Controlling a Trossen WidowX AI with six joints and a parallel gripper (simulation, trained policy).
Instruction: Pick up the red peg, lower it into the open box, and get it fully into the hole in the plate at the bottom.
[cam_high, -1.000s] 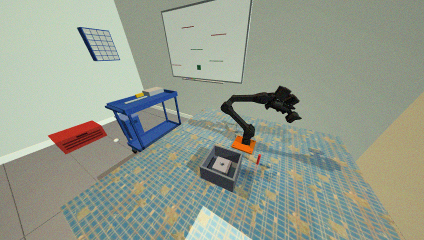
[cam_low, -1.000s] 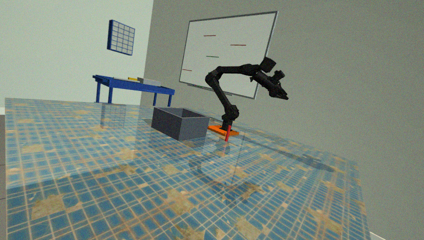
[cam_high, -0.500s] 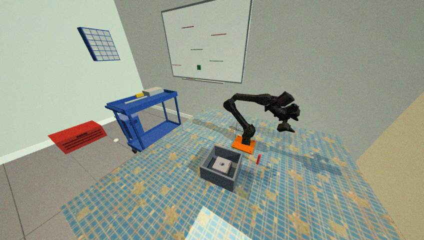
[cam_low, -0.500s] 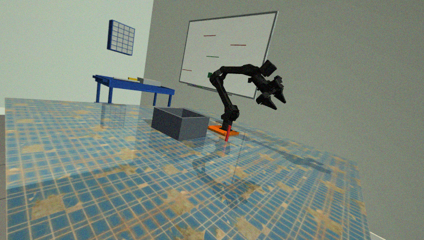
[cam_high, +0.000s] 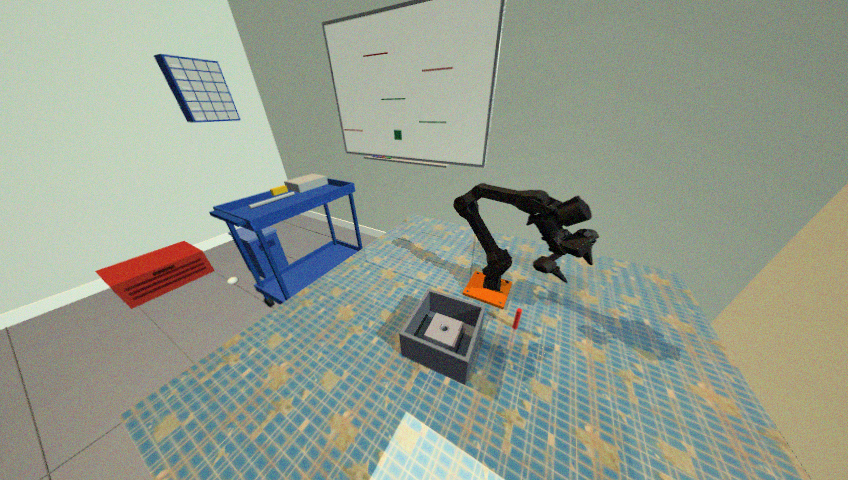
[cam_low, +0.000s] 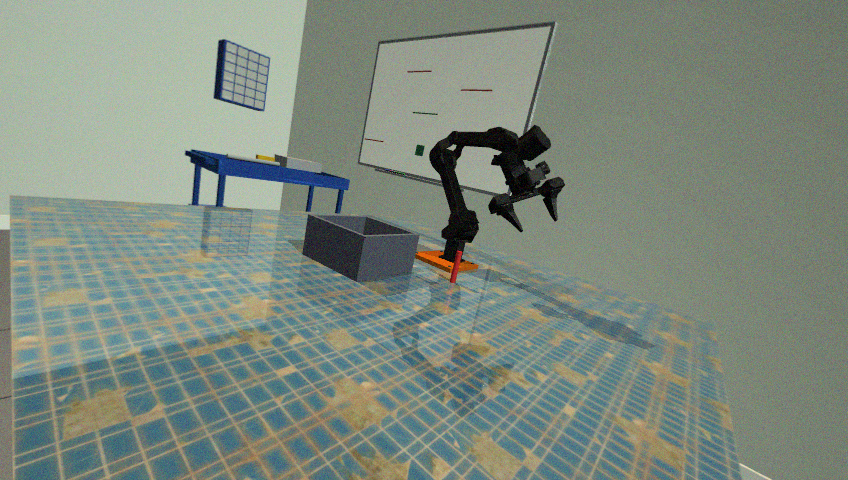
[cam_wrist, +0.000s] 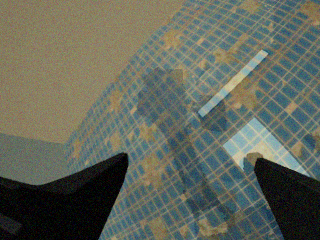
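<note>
On my far left, a red case (cam_high: 155, 272) sits near a blue cart (cam_high: 303, 205) (cam_low: 279, 172). Next comes the open grey box (cam_high: 437, 359) (cam_low: 360, 249) on the patterned table (cam_high: 333, 410) (cam_low: 249, 368) (cam_wrist: 165, 40); from the top I can see the pale plate (cam_high: 439, 336) with its hole inside. The orange base plate (cam_high: 498, 299) (cam_low: 429, 258) of my arm lies just beyond the box. To the right of the box, the red peg (cam_high: 517, 318) (cam_low: 456, 267) stands upright on the table, outside the box. Farther right, my gripper (cam_high: 574, 268) (cam_low: 538, 226) (cam_wrist: 193, 163) hangs above the table, fingers spread wide with nothing between them, well apart from the peg.
</note>
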